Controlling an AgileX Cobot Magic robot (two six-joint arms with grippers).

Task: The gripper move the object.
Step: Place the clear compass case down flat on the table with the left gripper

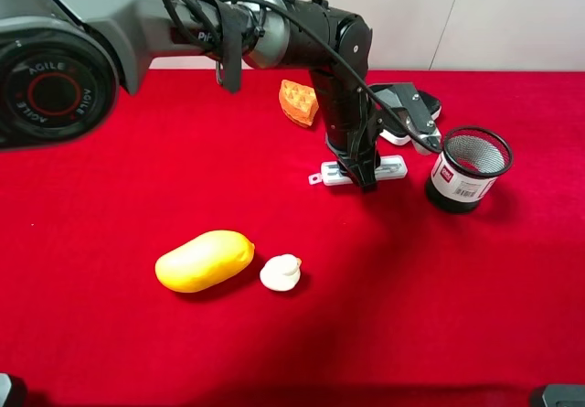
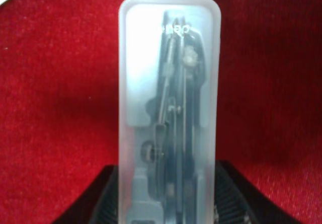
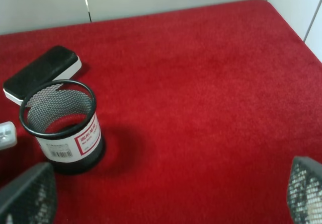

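Note:
The translucent white case (image 1: pixel 335 173) lies flat on the red cloth, right of centre, its holed tab pointing left. My left gripper (image 1: pixel 366 176) reaches across from the left and stands straight down on the case's middle. In the left wrist view the case (image 2: pixel 168 83) runs up the middle of the frame, a dark tool showing inside it, and the black fingers (image 2: pixel 100 204) press against both long sides of it. My right gripper (image 3: pixel 166 199) is open and empty, with its mesh-patterned fingers (image 3: pixel 27 194) wide apart. One end of the case (image 3: pixel 6 133) shows at that view's edge.
A black mesh cup (image 1: pixel 468 169) stands just right of the case, with a black-and-white eraser block (image 1: pixel 402 119) behind it. An orange waffle-like piece (image 1: pixel 299 101) lies behind the arm. A yellow fruit (image 1: pixel 205 261) and a small white item (image 1: pixel 281 273) lie front left.

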